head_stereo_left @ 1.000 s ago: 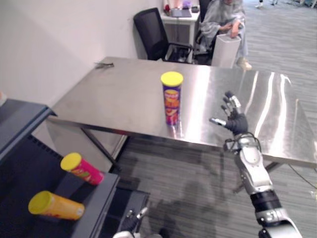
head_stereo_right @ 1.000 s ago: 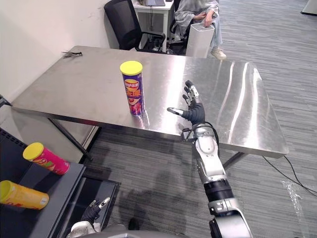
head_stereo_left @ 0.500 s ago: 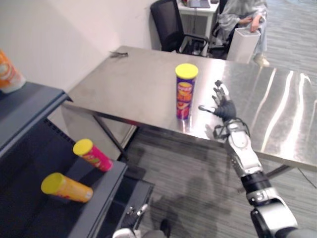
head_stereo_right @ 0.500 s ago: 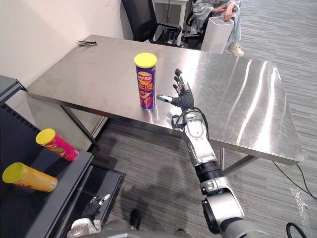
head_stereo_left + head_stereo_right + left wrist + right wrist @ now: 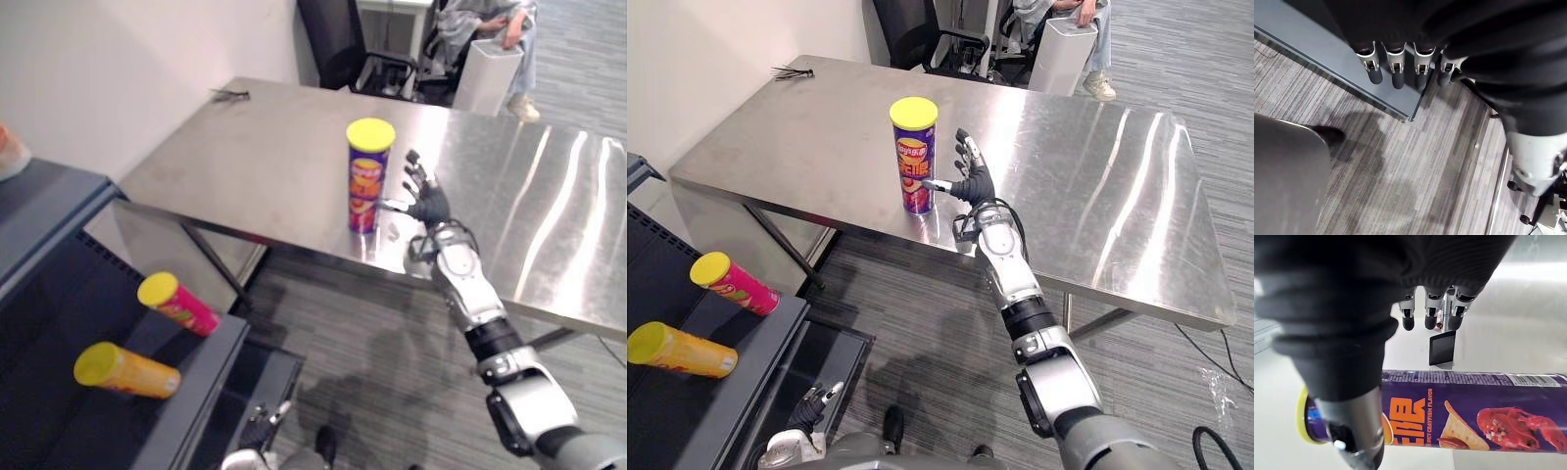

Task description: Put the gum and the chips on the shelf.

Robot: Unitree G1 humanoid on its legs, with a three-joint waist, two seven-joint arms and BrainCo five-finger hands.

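Progress looks partial, judging by how things lie. Nearest of all, the left hand [image 5: 811, 411] hangs low beside the shelf [image 5: 201, 377] with its fingers straight and relaxed, holding nothing; its wrist view shows them over the shelf's edge and the striped floor.

On the shelf's lower board two cans stand upright, well apart from the hands: a yellow can [image 5: 122, 370] nearer, and a pink can [image 5: 181, 305] with a yellow lid just beyond it. These read as snack cans already put away. Whether either counts as the gum I cannot tell.

Further out, across a gap of floor, stands the table [image 5: 265, 166]. The right hand [image 5: 426, 204] is raised over its near edge, fingers spread and straight, thumb stretched toward the purple chips can [image 5: 367, 181]. That can stands upright near the table's front edge, its yellow lid on. In the right wrist view the can runs between the thumb and the fingers [image 5: 1430, 318], yet nothing has curled round it; whether the thumb touches its side I cannot tell.

So what is left is to close on this can, lift it and carry it to the shelf.

Beyond the table are a black chair [image 5: 338, 39] and a seated person [image 5: 480, 24].
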